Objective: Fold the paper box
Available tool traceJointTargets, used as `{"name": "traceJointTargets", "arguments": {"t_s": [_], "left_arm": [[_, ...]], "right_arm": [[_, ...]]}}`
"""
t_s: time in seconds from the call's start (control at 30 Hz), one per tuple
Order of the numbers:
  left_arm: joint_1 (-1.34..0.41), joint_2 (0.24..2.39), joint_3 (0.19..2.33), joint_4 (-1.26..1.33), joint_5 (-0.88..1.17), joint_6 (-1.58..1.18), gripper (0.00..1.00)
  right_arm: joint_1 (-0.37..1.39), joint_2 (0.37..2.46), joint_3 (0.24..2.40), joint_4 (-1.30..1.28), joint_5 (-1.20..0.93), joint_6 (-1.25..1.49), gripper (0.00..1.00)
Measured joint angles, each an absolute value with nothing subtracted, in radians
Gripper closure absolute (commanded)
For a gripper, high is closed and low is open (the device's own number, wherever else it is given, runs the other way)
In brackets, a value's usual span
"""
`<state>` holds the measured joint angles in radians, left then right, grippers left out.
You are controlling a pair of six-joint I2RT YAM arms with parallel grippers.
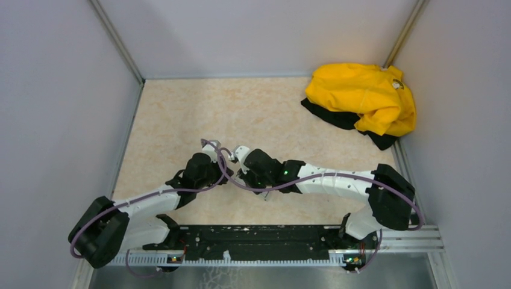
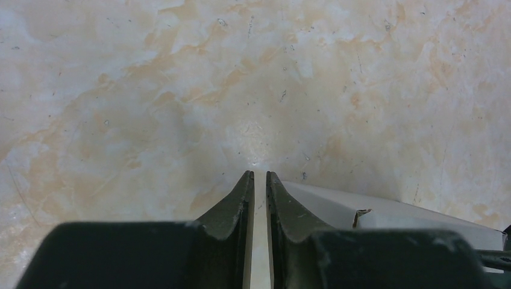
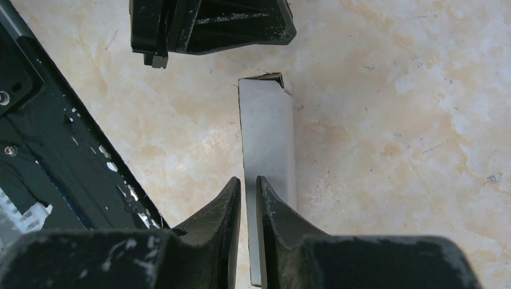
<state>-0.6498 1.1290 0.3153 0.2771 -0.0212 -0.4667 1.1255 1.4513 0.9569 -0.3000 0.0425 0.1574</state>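
Two arms reach inward from a mounting rail (image 1: 253, 241) along the near edge of the tabletop (image 1: 259, 108) and meet near its middle. The left end effector (image 1: 212, 146) sits just left of the right end effector (image 1: 239, 153). The paper box (image 3: 268, 138) runs forward from between the right one's jaws (its far end stops just short of the left one). A garment (image 1: 361, 99) lies heaped in the far right corner, well apart
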Motion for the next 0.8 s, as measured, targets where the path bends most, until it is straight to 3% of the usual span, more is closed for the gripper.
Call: {"name": "traceJointTargets", "arguments": {"t_s": [0.8], "left_arm": [[-0.643,1.309,0.315,0.409,0.075,-0.48,0.83]], "right_arm": [[1.129,1.491,0.923,-0.183,0.074,0.179,0.86]]}}
